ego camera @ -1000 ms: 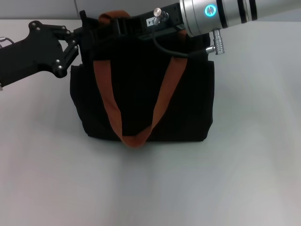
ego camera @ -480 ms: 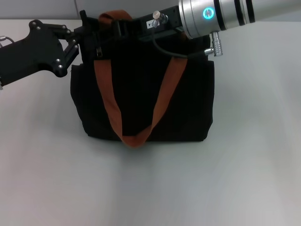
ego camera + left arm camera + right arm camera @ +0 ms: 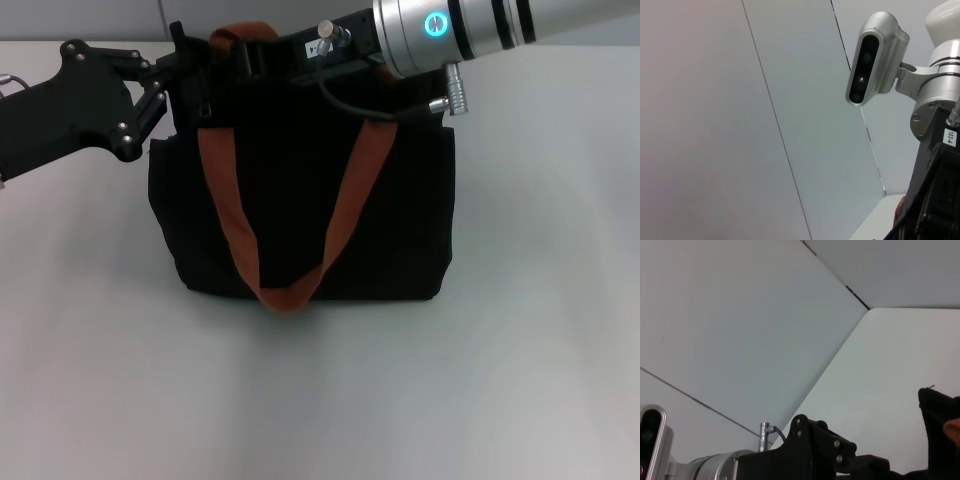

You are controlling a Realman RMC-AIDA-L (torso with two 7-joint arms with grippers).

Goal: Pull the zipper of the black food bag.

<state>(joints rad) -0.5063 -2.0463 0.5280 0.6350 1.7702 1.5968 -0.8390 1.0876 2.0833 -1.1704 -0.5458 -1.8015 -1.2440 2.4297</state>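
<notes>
The black food bag (image 3: 300, 200) stands upright in the middle of the table, its orange-brown straps (image 3: 225, 200) hanging down the front. My left gripper (image 3: 182, 75) is at the bag's top left corner and looks shut on the fabric there. It also shows in the right wrist view (image 3: 860, 460), next to a corner of the bag (image 3: 940, 410). My right gripper (image 3: 255, 55) reaches in from the upper right and lies low over the bag's top edge, black against black. The zipper is hidden under it.
The bag sits on a pale grey table (image 3: 320, 400) with a grey wall (image 3: 100, 18) behind it. The right arm's silver wrist (image 3: 450, 30) and its cable (image 3: 370, 112) hang over the bag's top right. The left wrist view shows the right arm's wrist camera (image 3: 872, 65).
My right arm has slid a little to the left along the bag's top. The left gripper and the bag have stayed in place.
</notes>
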